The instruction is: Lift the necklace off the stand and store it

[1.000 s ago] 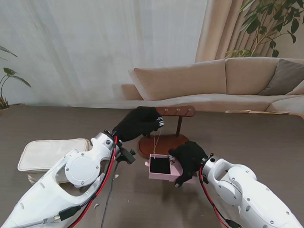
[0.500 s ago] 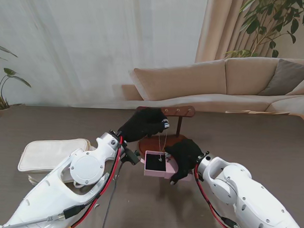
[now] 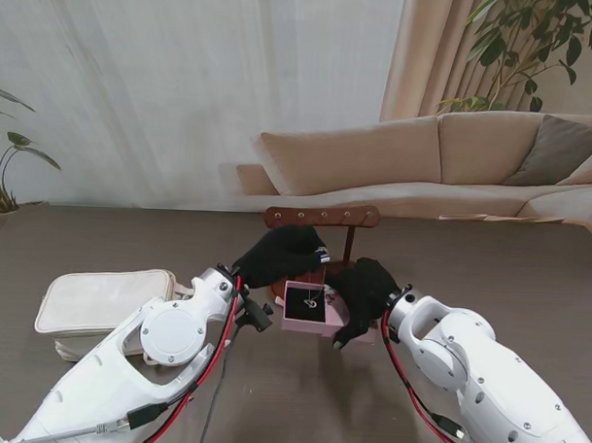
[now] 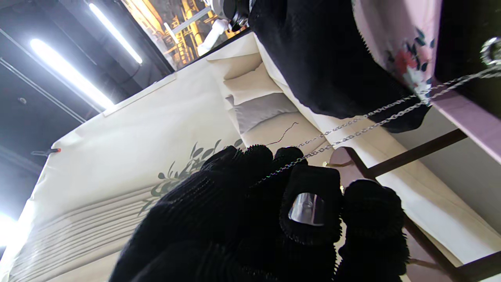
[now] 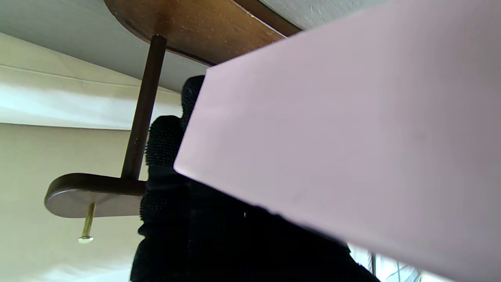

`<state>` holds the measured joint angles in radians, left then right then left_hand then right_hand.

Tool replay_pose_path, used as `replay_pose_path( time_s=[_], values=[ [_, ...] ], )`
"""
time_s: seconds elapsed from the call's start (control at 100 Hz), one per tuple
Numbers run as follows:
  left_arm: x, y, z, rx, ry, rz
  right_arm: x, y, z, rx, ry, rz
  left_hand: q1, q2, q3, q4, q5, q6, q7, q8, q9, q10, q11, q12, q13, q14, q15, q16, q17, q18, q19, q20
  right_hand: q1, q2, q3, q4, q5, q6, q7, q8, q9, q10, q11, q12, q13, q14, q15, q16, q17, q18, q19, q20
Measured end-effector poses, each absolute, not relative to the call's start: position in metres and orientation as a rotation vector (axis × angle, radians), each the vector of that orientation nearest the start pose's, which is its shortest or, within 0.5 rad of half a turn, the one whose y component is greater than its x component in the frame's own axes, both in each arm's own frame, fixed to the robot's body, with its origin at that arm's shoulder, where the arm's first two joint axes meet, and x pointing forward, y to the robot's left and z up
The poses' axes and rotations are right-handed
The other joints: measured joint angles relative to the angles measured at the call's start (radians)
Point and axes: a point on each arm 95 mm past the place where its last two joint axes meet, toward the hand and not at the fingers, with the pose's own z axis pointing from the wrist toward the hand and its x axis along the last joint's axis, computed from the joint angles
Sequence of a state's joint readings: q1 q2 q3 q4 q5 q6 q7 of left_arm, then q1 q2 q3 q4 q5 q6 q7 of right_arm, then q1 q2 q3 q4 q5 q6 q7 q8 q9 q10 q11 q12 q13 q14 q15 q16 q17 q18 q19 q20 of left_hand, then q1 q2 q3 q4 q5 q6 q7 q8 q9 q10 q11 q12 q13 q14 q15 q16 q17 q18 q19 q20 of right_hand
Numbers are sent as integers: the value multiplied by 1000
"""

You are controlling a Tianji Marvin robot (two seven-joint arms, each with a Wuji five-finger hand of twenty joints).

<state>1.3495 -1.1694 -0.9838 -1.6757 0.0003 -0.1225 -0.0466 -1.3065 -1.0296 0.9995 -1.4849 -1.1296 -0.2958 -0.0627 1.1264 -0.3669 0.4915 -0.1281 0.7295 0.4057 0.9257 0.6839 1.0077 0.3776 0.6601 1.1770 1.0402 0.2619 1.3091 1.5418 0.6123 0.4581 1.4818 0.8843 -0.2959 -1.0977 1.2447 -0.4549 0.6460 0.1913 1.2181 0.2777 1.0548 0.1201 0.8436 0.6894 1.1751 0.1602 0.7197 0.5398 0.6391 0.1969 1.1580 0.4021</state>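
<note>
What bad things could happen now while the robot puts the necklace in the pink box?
1. The necklace dangles from the left hand by a thin chain; part could drape over the rim of the pink box instead of dropping inside.
2. The right hand holds the box at one side only, so the box might tip or slide.
3. The wooden stand is just behind; the chain might snag it.

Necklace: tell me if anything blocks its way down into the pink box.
Nothing visible does. The necklace hangs from the left hand directly over the open pink box, which the right hand holds from the side, clear of the opening.
</note>
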Motion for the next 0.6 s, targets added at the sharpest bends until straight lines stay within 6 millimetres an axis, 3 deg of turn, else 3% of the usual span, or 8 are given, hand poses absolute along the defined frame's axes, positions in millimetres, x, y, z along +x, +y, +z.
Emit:
replay_pose_path(
  time_s=[0.29,0.6],
  values=[
    [409,-117,-249,-1817,1295,-2400,437,44,-292,677,1825,1577,0,0,-6,0,0,-2,-2,-3,0,0,-33,0,-5,1,-51,0,-62,0,0,0,0,0,0,0,0,0,0,0,0,0,0,0,0,0,0,0,0,0,0,0],
    [407,-108,-256,-1682,1419,-2266,438,43,-287,661,1821,1567,1,-4,-17,0,30,-24,-39,-46,0,0,-78,-12,-8,10,-146,0,-87,-1,-1,0,0,0,0,0,0,0,0,0,0,0,0,0,0,0,0,0,0,0,0,0]
  ],
)
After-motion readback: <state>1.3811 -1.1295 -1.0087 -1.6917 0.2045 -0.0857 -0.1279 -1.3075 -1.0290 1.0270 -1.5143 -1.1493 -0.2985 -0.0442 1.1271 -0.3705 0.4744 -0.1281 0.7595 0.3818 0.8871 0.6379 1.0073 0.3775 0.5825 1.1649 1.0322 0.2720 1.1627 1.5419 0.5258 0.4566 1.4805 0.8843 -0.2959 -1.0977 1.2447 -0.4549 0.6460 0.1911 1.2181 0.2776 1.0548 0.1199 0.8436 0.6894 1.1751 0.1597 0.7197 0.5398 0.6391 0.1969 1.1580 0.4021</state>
